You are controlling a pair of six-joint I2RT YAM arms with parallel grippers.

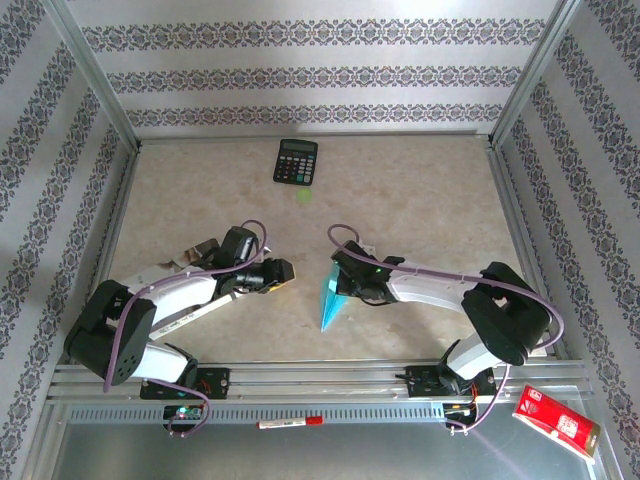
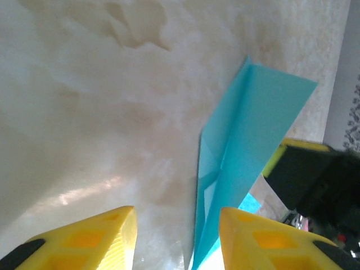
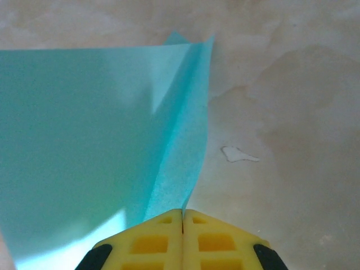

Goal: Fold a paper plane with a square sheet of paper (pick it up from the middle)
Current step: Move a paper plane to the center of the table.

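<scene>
Cyan paper plane | right tool clenched on it (right-wrist view) | left tool released, spread | overhead adds calculator

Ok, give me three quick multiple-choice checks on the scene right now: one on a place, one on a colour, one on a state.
1. Where on the table is the calculator? A) far side, near the middle B) beside the left arm's base C) under the right arm
2. What colour is the paper plane? A) red B) light cyan C) white
3. How is the right end effector? A) wide open B) shut on nothing C) shut on the paper plane
Answers: 1 A, the top view shows it at the far edge; 2 B, cyan in all three views; 3 C, its yellow fingers meet with the paper pinched between them.
</scene>
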